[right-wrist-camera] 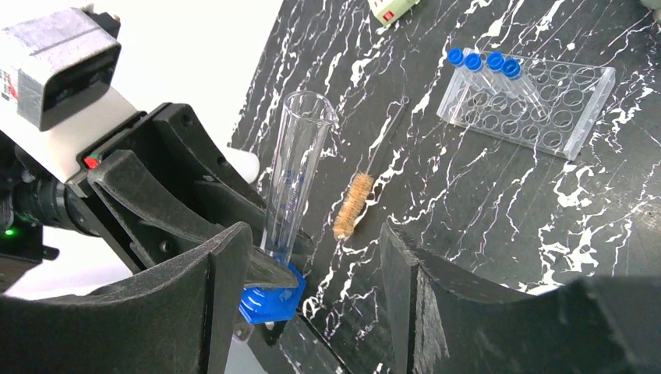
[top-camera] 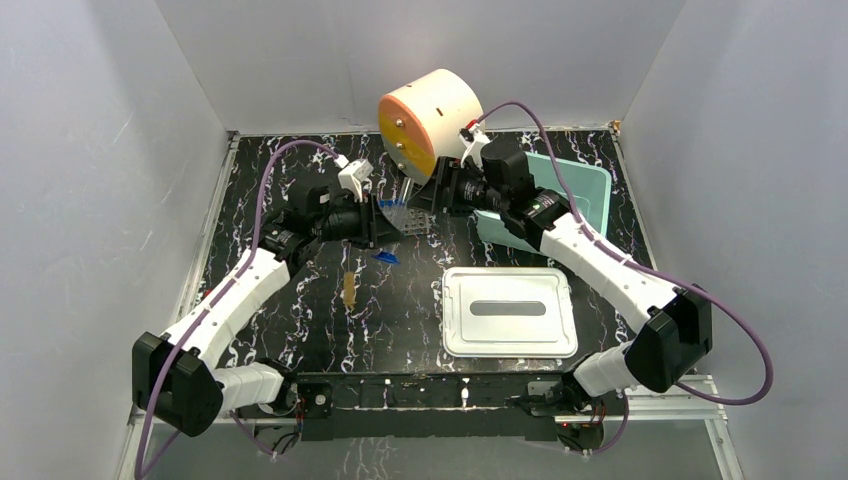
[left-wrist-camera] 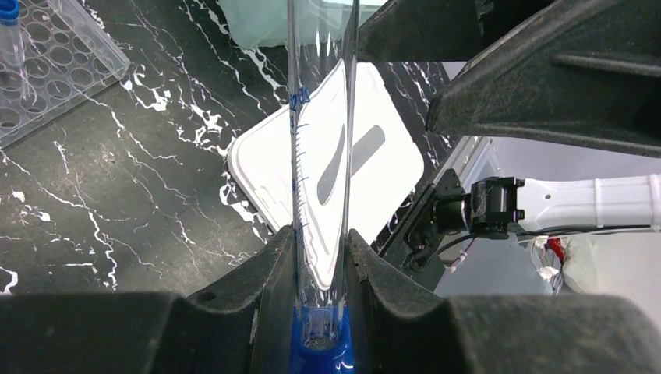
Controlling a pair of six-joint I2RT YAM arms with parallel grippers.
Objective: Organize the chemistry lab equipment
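Lab equipment (top-camera: pixel 416 222) is gathered in the upper middle of the overhead view, on a black marbled table (top-camera: pixel 300 330). A cream-and-orange drum (top-camera: pixel 440 115) stands at the top centre. A teal tub (top-camera: pixel 590 185) sits at the upper right, and a white lid (top-camera: pixel 480 335) lies flat at the lower centre.

The left fingers (left-wrist-camera: pixel 320 257) are closed on a clear graduated cylinder (right-wrist-camera: pixel 292 171), clamping it just above its blue base. Its mouth points up and it leans a little; the base is clear of the table. The right fingers (right-wrist-camera: pixel 312 249) stand wide apart just beside the cylinder, with nothing between them.

A clear rack (right-wrist-camera: pixel 546 109) lies on the table at the upper right of the right wrist view. Lower, at the middle of that view, a tan-bristled wire brush (right-wrist-camera: pixel 352 204) lies on the table, touching neither rack nor cylinder. Four blue-capped tubes (right-wrist-camera: pixel 495 61) sit at the rack's left end.
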